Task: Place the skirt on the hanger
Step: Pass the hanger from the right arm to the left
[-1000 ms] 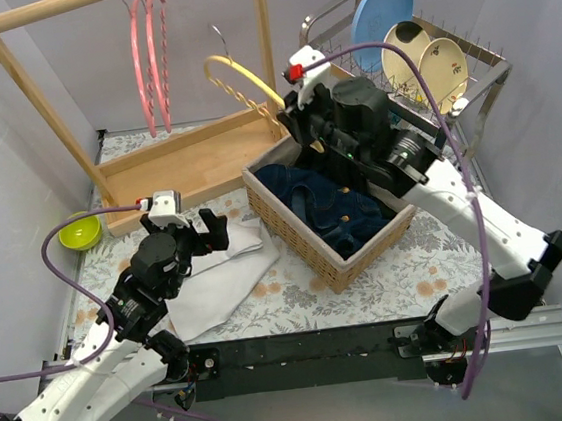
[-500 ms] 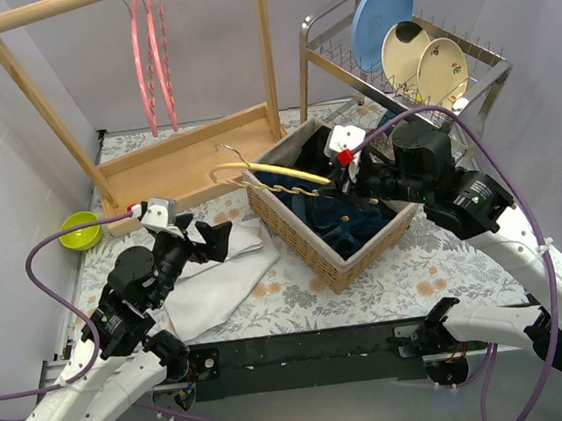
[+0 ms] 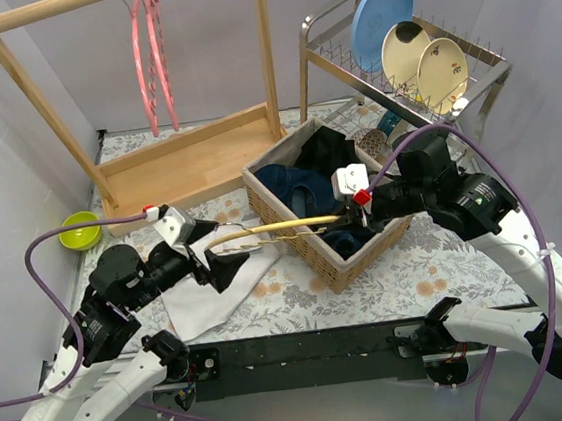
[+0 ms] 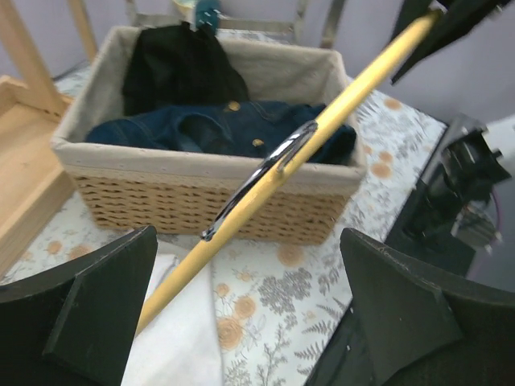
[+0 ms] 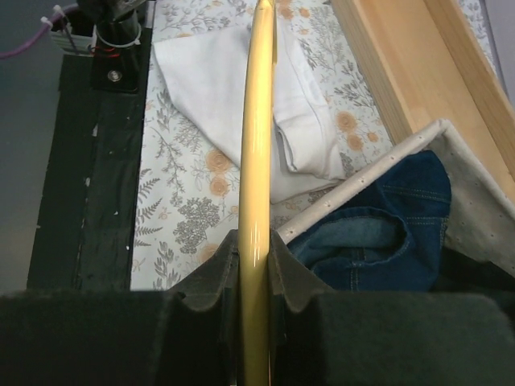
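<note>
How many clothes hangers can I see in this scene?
3. One pink hanger and a second pink hanger hang side by side on the wooden rack at the back left. The yellow hanger is clamped in the right gripper, reaching past the basket. None seems hidden.

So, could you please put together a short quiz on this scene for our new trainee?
1. True or false: the right gripper is shut on the yellow hanger.
2. Where does the white skirt lie? A: on the table beside the basket. B: inside the basket. C: over the wooden rack.
3. Fill in: the left gripper has its jaws ____.

Key: 1 true; 2 A; 3 open.
</note>
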